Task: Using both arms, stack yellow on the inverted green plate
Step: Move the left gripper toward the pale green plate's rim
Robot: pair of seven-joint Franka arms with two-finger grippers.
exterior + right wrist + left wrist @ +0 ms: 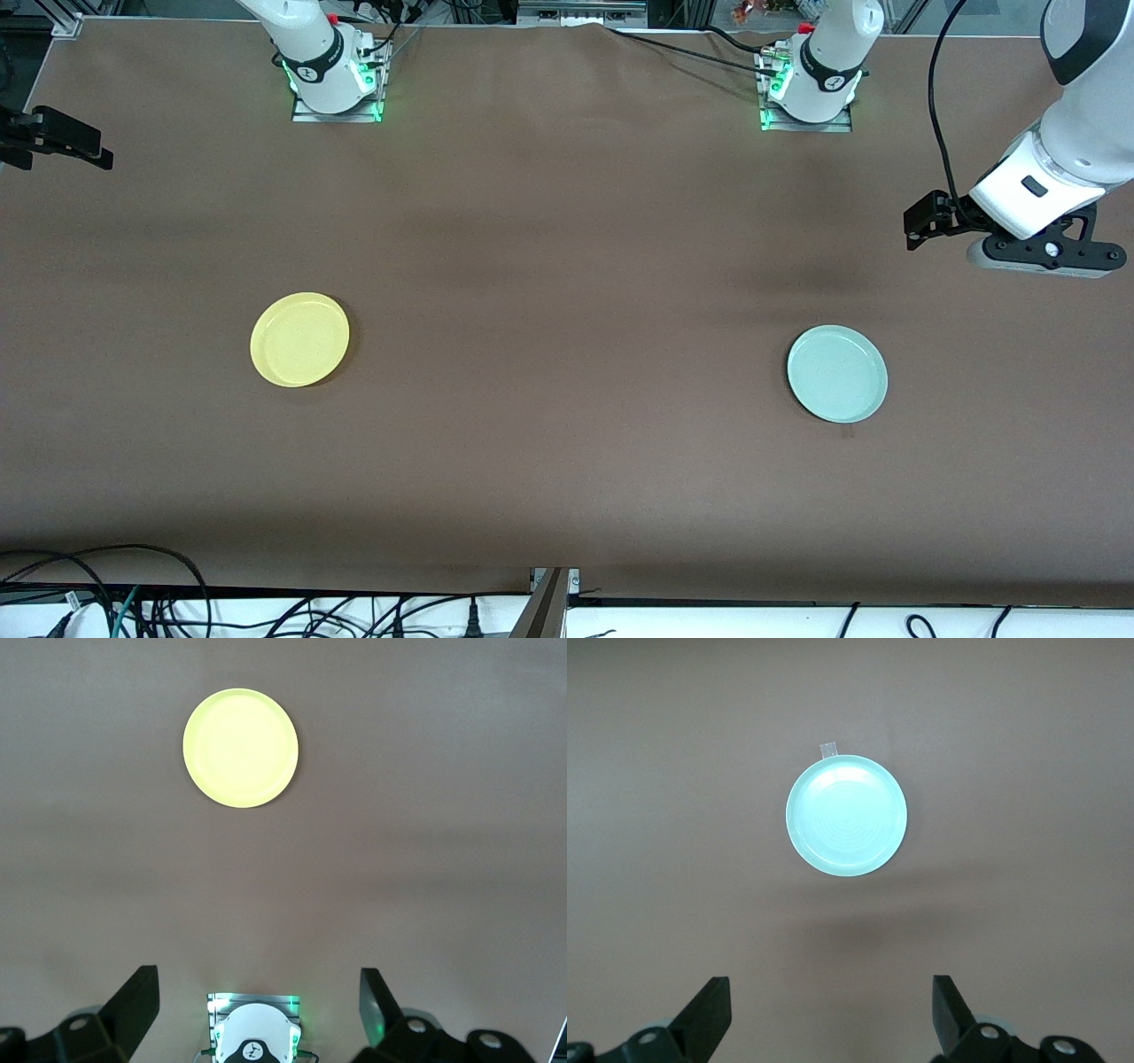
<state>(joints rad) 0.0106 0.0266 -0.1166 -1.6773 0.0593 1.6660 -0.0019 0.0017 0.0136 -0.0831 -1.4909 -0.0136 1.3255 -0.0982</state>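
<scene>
My left gripper [830, 1014] and right gripper [257, 1010] hang open, each facing its own plate. The round yellow plastic plate [299, 339] lies at nine o'clock from centre; the round pale-green plastic plate [837, 373], rim up, lies at three.

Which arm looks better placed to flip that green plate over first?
The left arm, probably. Its open claw hangs at the green plate's end of the table; the right claw, also open, looks down on the yellow plate.
</scene>
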